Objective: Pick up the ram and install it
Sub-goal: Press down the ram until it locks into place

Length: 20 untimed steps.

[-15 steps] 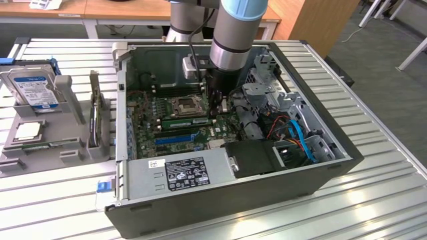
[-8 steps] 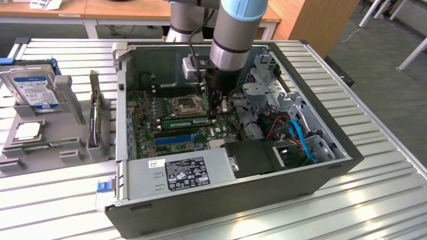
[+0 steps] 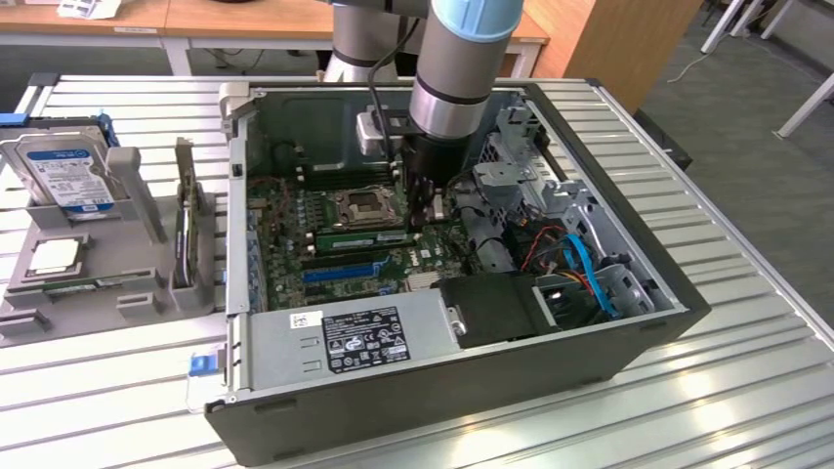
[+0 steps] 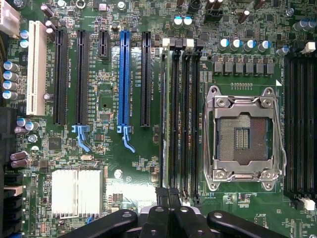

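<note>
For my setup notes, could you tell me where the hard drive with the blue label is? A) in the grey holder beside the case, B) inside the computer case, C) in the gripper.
A: the hard drive stands in the grey holder, outside the computer case.

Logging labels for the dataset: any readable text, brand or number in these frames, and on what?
No text reads clearly.
Blue label on the silver hard drive: print too small.
Black-and-white sticker on the grey power supply box: blurred.
White silkscreen lettering on the green motherboard: too small to read.

lab: slatted bench [image 3: 729, 322], opened computer case [image 3: 626, 283]
</note>
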Available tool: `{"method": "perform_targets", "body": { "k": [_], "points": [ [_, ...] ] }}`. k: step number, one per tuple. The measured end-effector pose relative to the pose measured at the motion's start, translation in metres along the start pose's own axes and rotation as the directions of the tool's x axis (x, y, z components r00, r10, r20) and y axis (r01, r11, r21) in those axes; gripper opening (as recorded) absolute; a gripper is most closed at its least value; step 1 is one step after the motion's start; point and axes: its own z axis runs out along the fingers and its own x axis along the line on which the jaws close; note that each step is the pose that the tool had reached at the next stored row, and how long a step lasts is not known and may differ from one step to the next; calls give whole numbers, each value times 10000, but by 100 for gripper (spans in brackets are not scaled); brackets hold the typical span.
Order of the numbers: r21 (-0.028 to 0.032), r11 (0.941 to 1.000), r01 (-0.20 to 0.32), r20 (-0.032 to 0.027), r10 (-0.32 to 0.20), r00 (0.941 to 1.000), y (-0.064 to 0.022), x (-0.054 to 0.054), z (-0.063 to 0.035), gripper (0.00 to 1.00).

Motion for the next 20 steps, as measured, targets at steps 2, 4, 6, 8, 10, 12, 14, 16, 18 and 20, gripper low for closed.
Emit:
{"method": "perform_targets", "body": {
  "k": [2,4,6,8,10,12,14,16,18,20],
  "points": [
    [1,10000,0,-1,0,10000,0,-1,-21,10],
    [0,10000,-1,-3,1,10000,2,-1,-54,10],
    [0,10000,-1,-4,1,10000,3,-2,-89,10],
    [0,10000,1,-5,-1,10000,4,-3,-123,10],
    [0,10000,1,-6,-1,10000,5,-4,-153,10],
    [0,10000,0,-6,0,10000,5,-4,-174,10],
    [0,10000,0,-5,0,10000,6,-5,-187,10],
    [0,10000,1,-5,-1,10000,6,-5,-187,10],
    [0,10000,0,-5,0,10000,6,-5,-187,10],
    [0,10000,1,-5,-1,10000,13,-5,-187,10]
  ]
}}
